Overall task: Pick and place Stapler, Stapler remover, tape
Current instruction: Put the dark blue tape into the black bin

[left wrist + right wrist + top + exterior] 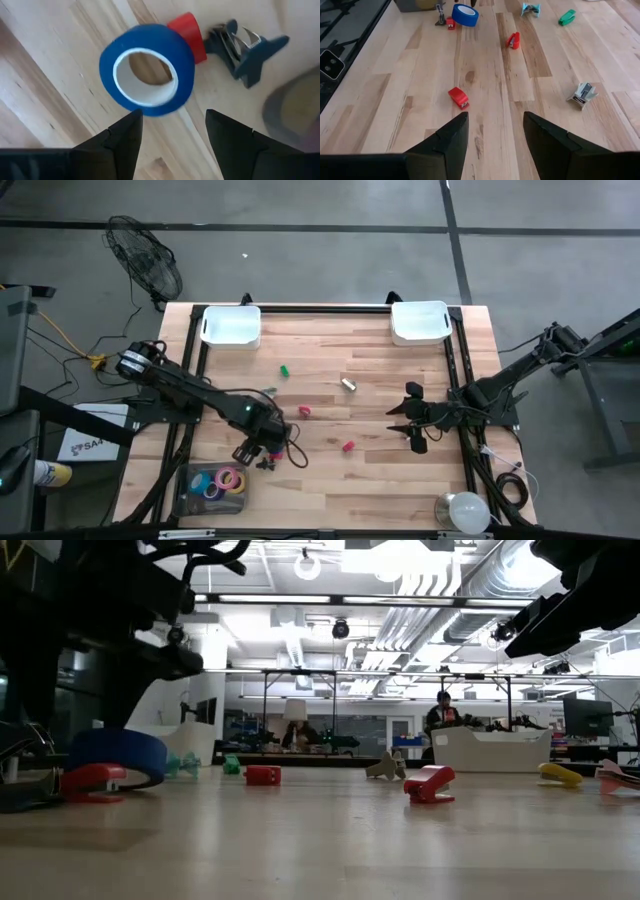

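Note:
A blue tape roll (146, 70) with a pale centre hole lies tilted on the wooden table, its far rim leaning on a small red stapler (190, 35). The pair also shows in the low view, tape (118, 755) on stapler (92, 780). A dark blue staple remover (245, 50) lies just beside them. My left gripper (172, 130) hangs open right above the roll and points down, touching nothing. My right gripper (495, 135) waits open over the table's right part (412, 422), with nothing between its fingers.
A grey tray (210, 485) with several tape rolls sits at the near left. Two white bins (230, 325) (420, 320) stand at the far edge. Scattered mid-table: red staplers (458, 97) (513, 40), a green stapler (566, 17), a silver remover (583, 95), a teal remover (530, 9).

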Controlling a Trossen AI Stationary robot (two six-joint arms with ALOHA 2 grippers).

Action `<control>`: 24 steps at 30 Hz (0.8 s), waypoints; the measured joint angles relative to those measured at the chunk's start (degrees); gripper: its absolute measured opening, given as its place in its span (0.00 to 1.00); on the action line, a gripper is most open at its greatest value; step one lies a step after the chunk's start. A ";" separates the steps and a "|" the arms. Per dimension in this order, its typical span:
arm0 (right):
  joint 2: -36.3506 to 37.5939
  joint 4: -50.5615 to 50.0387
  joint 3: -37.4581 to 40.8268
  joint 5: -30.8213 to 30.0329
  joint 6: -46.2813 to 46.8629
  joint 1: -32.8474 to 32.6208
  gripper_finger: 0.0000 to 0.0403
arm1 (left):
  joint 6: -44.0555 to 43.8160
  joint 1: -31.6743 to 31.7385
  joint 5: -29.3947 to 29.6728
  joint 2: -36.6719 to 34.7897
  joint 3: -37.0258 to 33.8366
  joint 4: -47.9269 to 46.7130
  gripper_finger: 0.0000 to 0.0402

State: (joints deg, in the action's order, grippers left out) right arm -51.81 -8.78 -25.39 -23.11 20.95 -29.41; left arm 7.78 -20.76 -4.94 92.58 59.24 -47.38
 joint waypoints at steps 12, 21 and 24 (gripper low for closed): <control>0.00 0.00 0.01 -0.31 0.90 0.00 0.45 | 1.34 -0.08 0.00 -0.22 -4.56 9.96 0.50; 0.00 0.00 0.02 -0.31 0.99 0.00 0.45 | 3.21 0.01 -0.04 -0.17 -4.72 11.24 0.35; 0.01 0.00 0.02 -0.30 1.07 0.00 0.45 | 4.12 0.00 -0.15 -0.15 -4.72 11.26 0.34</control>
State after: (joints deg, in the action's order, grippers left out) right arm -51.80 -8.78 -25.37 -23.41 22.02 -29.41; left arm 11.90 -20.76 -5.09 92.42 54.52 -36.12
